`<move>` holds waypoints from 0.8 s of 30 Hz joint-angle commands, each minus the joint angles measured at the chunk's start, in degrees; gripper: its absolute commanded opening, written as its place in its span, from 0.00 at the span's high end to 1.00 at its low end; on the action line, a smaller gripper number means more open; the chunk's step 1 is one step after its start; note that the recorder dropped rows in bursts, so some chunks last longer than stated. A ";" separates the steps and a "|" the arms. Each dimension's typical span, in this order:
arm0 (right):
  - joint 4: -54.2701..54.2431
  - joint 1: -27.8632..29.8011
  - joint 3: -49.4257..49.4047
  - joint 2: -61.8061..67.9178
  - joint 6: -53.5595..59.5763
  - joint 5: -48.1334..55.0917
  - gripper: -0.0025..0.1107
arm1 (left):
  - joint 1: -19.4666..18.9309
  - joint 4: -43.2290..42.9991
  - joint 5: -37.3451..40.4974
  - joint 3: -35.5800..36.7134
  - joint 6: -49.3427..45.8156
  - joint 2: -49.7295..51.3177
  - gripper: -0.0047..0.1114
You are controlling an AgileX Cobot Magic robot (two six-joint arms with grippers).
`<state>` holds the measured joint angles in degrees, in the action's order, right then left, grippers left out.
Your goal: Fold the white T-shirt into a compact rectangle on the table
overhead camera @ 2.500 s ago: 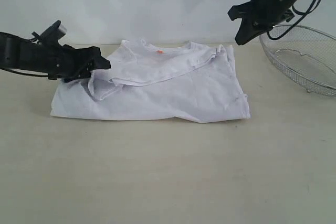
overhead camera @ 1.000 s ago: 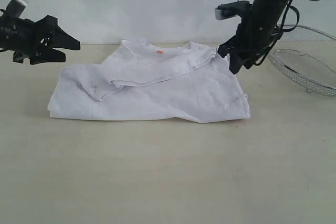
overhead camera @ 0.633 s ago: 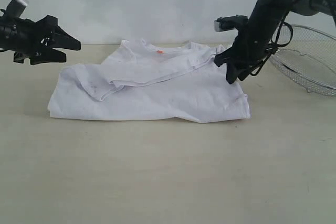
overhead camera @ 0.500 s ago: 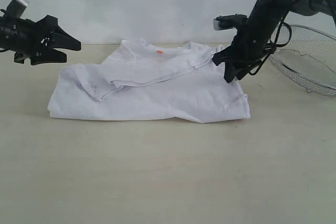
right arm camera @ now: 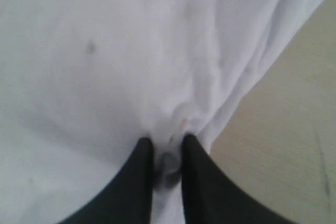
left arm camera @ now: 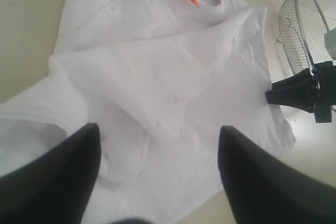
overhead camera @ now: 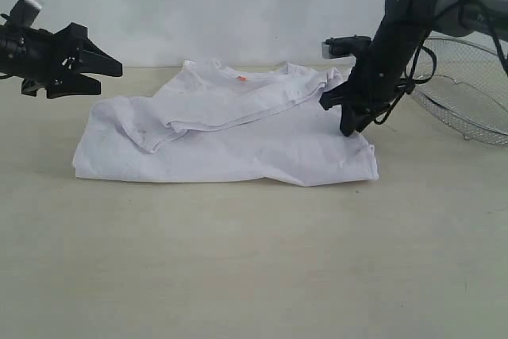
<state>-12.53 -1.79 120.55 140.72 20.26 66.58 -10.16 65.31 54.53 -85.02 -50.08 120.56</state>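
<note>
The pale beige counter [overhead camera: 238,275] runs back to a plain white wall [overhead camera: 238,5], and the white T-shirt [overhead camera: 238,148] lies partly folded on the counter's far half, collar toward the wall. My left arm reaches in level from the left, and my left hand [overhead camera: 111,79] hangs in the air above the counter, clear of the shirt's left edge, fingers [left arm camera: 52,182] spread wide and holding nothing. My right arm bends down steeply from the upper right, and my right hand [overhead camera: 346,121] presses onto the shirt's right edge. A wire-mesh basket [overhead camera: 464,89] sits on the counter to the right of that arm. The only label I can find is the orange neck tag [overhead camera: 240,78] inside the collar, too small to read. My right wrist view shows what the exterior view cannot: my two fingers [right arm camera: 139,182] drawn nearly together with a small ridge of white cloth pinched between them, bare counter just beside. My left wrist view looks down across the creased shirt, the tag, the basket and my right hand's dark tip on the hem.
</note>
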 commanded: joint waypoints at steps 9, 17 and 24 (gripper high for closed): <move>13.00 0.17 0.01 -1.94 -9.75 3.39 0.98 | 0.06 -0.09 1.33 -0.34 0.36 -0.66 0.44; 12.89 0.06 0.01 -2.28 -5.95 3.39 0.90 | 0.56 -2.27 3.08 -0.34 -1.29 -0.74 0.91; 13.36 0.06 0.11 -4.82 -7.87 3.39 0.46 | 2.58 -6.36 3.45 -0.34 -1.14 -0.74 0.92</move>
<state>0.00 -1.90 120.55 138.32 13.59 69.68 -8.90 61.54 57.31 -85.02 -51.00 120.56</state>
